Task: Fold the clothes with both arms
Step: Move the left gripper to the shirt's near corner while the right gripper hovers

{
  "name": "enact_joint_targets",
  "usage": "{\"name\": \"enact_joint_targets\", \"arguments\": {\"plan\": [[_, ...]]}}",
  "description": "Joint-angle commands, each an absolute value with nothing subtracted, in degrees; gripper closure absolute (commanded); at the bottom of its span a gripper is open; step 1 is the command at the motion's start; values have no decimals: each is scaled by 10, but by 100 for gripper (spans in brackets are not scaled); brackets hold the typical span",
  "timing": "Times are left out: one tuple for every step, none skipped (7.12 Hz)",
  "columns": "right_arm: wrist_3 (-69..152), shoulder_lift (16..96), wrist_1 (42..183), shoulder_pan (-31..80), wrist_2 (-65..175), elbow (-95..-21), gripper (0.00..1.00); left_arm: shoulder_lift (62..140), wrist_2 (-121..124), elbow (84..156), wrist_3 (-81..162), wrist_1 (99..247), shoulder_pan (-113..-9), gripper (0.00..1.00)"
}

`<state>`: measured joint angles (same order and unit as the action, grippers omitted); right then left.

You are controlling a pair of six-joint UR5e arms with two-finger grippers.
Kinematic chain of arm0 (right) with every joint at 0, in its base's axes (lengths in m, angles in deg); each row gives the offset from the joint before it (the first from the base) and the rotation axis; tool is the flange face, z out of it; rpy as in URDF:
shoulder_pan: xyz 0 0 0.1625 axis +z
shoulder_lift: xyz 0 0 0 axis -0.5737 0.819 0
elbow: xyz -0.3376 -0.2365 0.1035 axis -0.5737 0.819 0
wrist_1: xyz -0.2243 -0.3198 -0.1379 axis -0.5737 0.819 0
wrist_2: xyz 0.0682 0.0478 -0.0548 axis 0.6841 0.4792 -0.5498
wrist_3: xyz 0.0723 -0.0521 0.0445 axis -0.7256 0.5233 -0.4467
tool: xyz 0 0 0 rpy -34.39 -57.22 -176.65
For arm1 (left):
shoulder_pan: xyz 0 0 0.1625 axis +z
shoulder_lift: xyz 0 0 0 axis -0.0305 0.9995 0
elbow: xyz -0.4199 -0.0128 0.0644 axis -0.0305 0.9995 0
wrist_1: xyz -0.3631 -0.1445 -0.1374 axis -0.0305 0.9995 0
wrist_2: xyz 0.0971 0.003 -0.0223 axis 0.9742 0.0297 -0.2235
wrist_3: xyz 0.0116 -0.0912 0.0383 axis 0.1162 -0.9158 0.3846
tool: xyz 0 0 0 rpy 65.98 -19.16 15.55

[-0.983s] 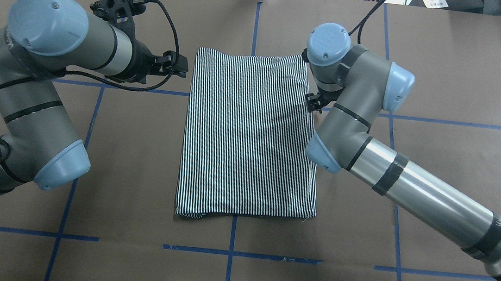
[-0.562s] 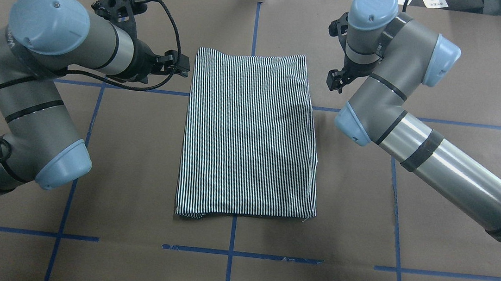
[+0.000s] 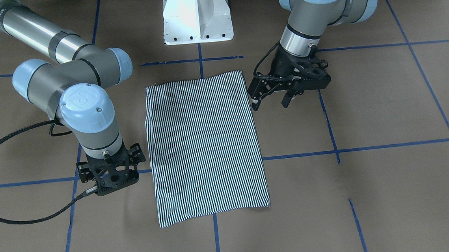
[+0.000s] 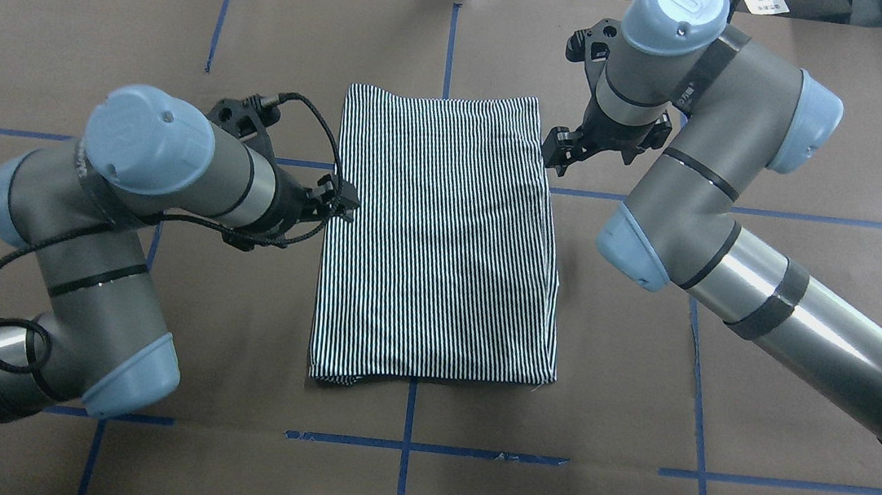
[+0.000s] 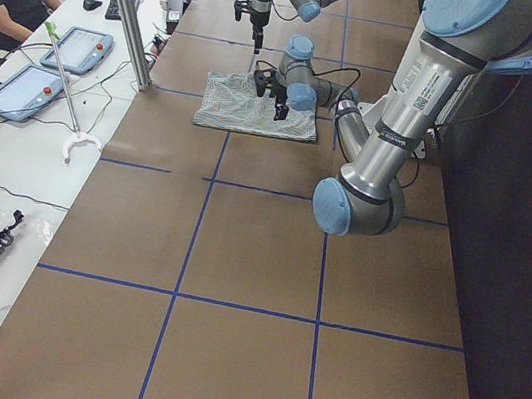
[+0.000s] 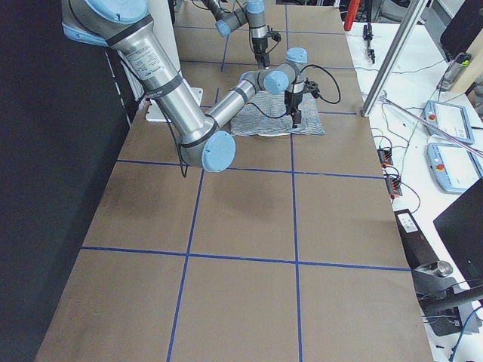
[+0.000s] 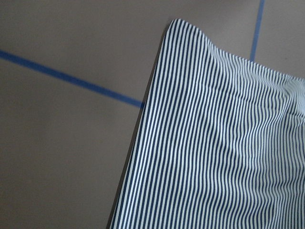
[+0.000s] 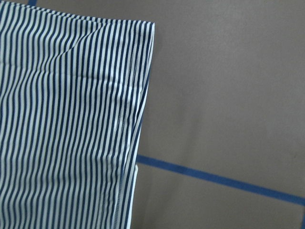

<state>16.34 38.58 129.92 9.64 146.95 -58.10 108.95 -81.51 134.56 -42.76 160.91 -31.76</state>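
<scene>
Off the left long edge, about mid-length, left claw [image 4: 337, 202] hangs spread, empty. Folded striped polo shirt [image 4: 442, 239] lies flat at surface [image 4: 239, 300] centre, long axis running near-to-far; collar end hidden. Right claw [image 4: 556, 148] sits just beside the right edge near the far corner, spread.

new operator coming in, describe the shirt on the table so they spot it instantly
On the brown table crossed by blue tape lines, look in front of the white pedestal. The shirt lies flat there, folded into a rectangle, the only striped thing.
</scene>
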Motion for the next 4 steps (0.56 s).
{"name": "enact_joint_targets", "arguments": {"plan": [[97, 421, 1300, 73, 1483, -655, 0, 1094, -754, 1346, -527, 1531, -225, 0], [92, 423, 1300, 73, 1483, -661, 0, 1102, -752, 1343, -541, 1499, -201, 0], [92, 428, 1300, 73, 1484, -667, 0, 1103, -745, 1335, -543, 1496, -194, 1], [93, 429, 1299, 73, 1484, -672, 0, 1103, -741, 1334, -544, 1493, -191, 1]]}}
